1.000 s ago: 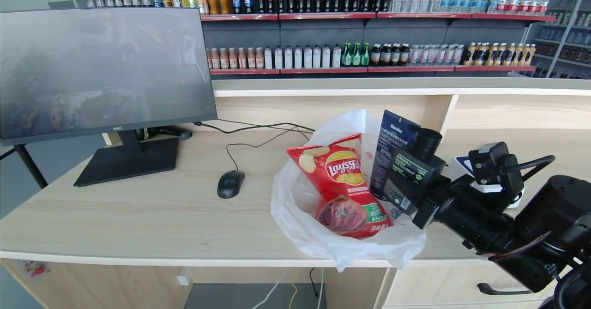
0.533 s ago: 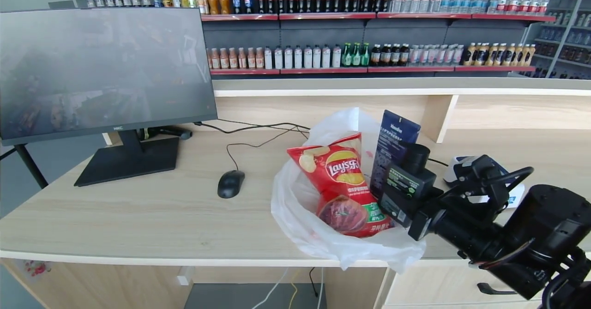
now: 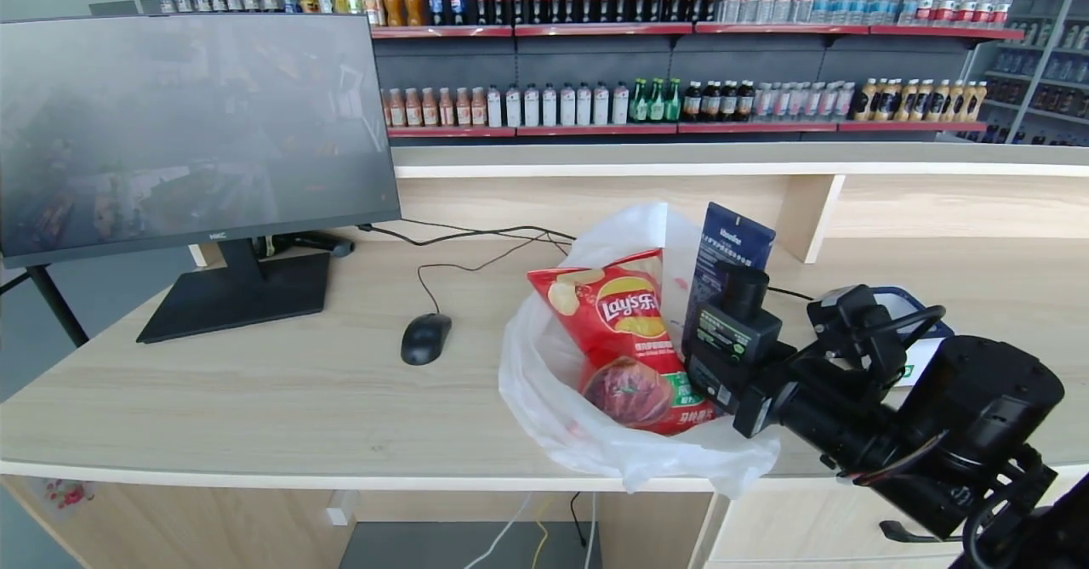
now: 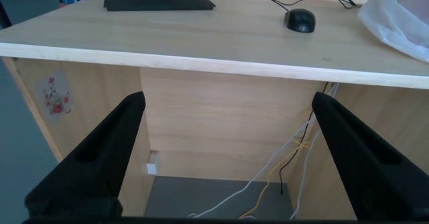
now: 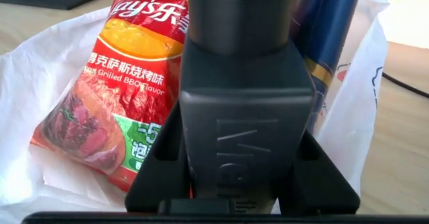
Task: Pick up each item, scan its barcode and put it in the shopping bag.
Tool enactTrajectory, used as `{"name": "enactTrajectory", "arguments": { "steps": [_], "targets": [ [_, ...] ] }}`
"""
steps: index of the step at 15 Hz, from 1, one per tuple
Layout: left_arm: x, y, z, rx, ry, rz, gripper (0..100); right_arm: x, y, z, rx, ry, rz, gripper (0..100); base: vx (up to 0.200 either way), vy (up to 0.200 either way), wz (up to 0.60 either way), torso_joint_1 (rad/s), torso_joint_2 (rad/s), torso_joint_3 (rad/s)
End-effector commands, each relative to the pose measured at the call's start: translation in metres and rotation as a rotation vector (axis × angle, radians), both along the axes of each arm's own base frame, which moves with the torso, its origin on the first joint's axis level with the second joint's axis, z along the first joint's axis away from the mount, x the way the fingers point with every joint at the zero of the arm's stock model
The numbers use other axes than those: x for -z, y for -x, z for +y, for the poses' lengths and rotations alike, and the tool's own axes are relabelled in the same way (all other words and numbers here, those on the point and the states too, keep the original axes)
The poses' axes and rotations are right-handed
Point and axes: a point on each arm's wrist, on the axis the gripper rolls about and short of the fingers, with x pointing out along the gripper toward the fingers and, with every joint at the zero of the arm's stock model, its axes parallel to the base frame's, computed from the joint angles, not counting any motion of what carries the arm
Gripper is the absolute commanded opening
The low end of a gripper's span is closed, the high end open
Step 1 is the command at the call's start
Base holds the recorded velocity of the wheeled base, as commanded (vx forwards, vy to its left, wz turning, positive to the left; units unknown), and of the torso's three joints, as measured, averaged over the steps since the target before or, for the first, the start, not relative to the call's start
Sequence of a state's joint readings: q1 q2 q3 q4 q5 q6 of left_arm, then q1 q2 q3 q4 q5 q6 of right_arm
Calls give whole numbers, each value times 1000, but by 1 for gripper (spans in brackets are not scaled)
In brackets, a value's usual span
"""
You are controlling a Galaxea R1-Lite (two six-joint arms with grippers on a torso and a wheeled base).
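- While the right pincer (image 5: 242,180) is clamped on the lower body of a dark squared bottle (image 3: 730,335), that bottle hangs over the right-hand side of the shopping bag (image 3: 544,386). The bag sits at the front edge of the desk (image 3: 255,399), right of centre.
- Long axis of the bottle: near upright, black cap uppermost and tipped toward the far edge. The bag's open mouth lies directly below it and a little toward the desk's left edge.
- In the bag: a red crisp packet (image 3: 625,331) leaning upright and a dark blue pouch (image 3: 733,241) standing behind the bottle. The bottle is just beside both; contact cannot be told.
- Judgement: the deposit step is in hand. It calls for a short descent between packet and pouch before release; a high drop risks tipping the pouch.
- The right arm is plainly the nearer. The left pincer (image 4: 224,150) hangs in front of the desk's front edge, fingers spread wide and empty, well apart from the bag.
- Labels: the bottle bears a green-and-white panel of small print, with a pale patch low down that may be the barcode. The packet shows a large round logo and the pouch pale lettering; none is transcribed.
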State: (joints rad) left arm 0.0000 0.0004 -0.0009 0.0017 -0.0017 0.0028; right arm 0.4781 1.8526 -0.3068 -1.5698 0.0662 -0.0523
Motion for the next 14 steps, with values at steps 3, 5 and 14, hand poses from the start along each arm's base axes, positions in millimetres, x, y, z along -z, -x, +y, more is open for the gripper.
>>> {"name": "enactTrajectory", "arguments": {
  "steps": [3, 5, 14],
  "targets": [
    [0, 0, 0, 0, -2, -1, 100, 2, 3, 13, -14, -3, 7, 0, 0, 0, 0, 0, 0, 0],
    [0, 0, 0, 0, -2, -1, 100, 1, 0, 10, 3, -7, 3, 0, 0, 0, 0, 0, 0, 0],
    [0, 0, 0, 0, 0, 0, 100, 11, 3, 9, 3, 17, 41, 0, 0, 0, 0, 0, 0, 0]
  ]
}}
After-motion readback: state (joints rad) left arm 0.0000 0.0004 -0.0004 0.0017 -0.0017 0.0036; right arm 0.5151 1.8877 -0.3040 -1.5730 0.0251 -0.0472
